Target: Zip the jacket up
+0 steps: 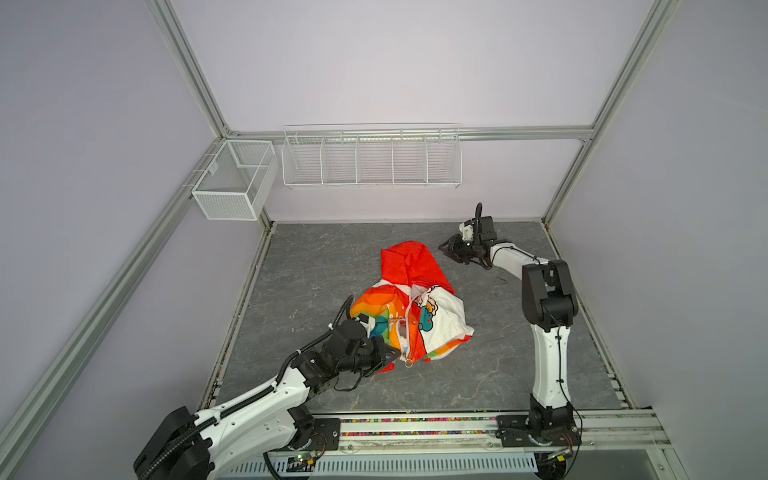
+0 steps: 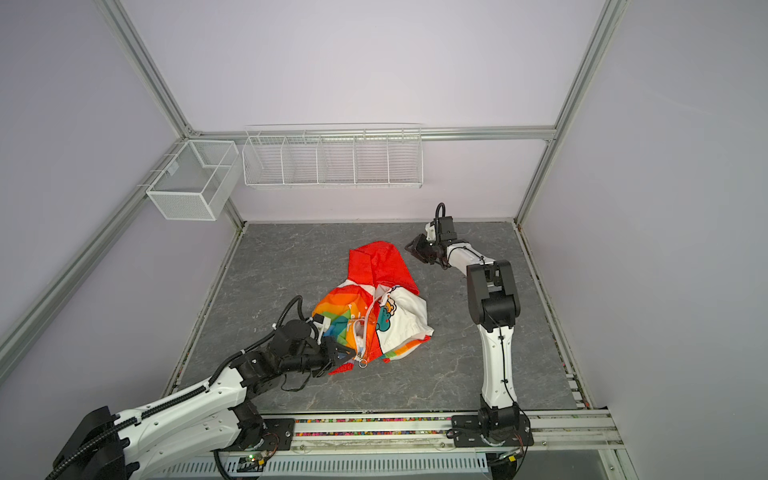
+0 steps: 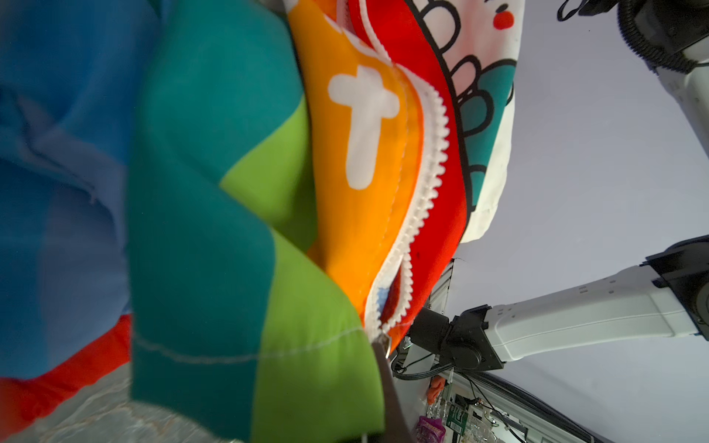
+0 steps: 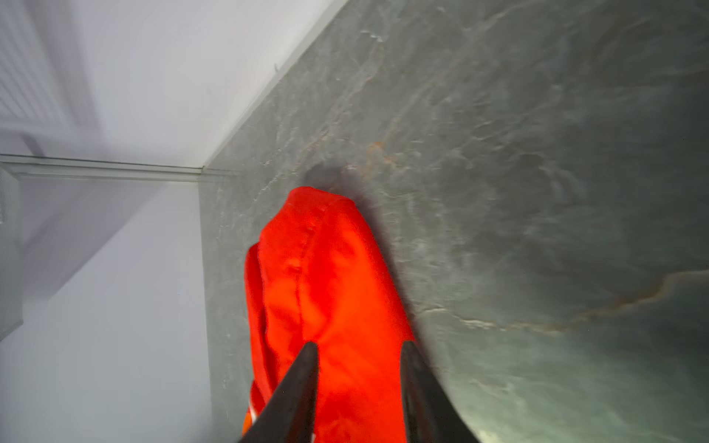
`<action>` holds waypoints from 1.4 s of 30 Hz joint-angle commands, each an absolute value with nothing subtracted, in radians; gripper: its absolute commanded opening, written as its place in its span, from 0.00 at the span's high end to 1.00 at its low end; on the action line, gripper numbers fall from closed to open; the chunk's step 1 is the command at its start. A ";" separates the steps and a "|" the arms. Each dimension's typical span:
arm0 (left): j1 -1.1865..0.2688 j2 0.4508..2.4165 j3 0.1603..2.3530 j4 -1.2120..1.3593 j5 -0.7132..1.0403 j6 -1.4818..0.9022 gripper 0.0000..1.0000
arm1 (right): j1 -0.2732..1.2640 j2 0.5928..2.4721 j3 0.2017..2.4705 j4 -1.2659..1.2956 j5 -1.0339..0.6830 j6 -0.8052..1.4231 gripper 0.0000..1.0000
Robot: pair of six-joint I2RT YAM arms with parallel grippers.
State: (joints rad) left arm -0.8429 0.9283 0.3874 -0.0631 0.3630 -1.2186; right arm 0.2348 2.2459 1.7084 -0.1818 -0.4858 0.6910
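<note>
The jacket [image 1: 432, 328] lies crumpled mid-table in both top views, rainbow half on the left, white cartoon half on the right, red hood [image 1: 411, 264] spread toward the back. Its white zipper [image 3: 433, 153] stands parted along most of its length, with a metal ring pull [image 1: 408, 363] at the near hem. My left gripper [image 1: 388, 355] is shut on the jacket's near hem beside the zipper's lower end; green fabric hides the jaws, and one dark finger [image 3: 391, 391] shows. My right gripper [image 1: 444, 247] is open, just right of the hood [image 4: 326, 287] and apart from it.
The table [image 1: 498, 353] is grey marbled, walled at the back and sides. A wire rack [image 1: 370, 158] hangs on the back wall and a mesh basket [image 1: 232, 178] on the left wall. The arms' base rail [image 1: 415, 428] runs along the front edge.
</note>
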 commanded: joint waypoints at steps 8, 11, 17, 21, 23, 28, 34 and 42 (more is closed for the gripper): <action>-0.846 0.871 0.393 -0.051 0.351 -1.218 1.00 | 0.488 2.227 1.836 -0.512 -0.259 0.461 0.29; -0.847 0.867 0.386 -0.045 0.350 -1.222 1.00 | 0.533 2.258 1.892 -0.577 -0.152 0.426 0.25; -0.847 0.855 0.376 -0.035 0.351 -1.229 1.00 | 0.562 2.314 1.927 -0.598 -0.079 0.440 0.24; -0.847 0.844 0.371 -0.037 0.350 -1.228 1.00 | 0.567 2.368 1.961 -0.585 -0.125 0.453 0.26; -0.847 0.844 0.369 -0.036 0.349 -1.229 1.00 | 0.568 2.393 1.981 -0.584 -0.130 0.467 0.27; -0.846 0.838 0.361 -0.026 0.345 -1.235 1.00 | 0.566 2.428 2.005 -0.559 -0.135 0.497 0.45; -0.847 0.835 0.359 -0.028 0.339 -1.233 1.00 | 0.524 2.416 1.962 -0.491 -0.162 0.560 0.85; -0.847 0.897 0.400 -0.068 0.297 -1.160 1.00 | 0.390 2.275 1.802 -0.376 -0.194 0.582 0.93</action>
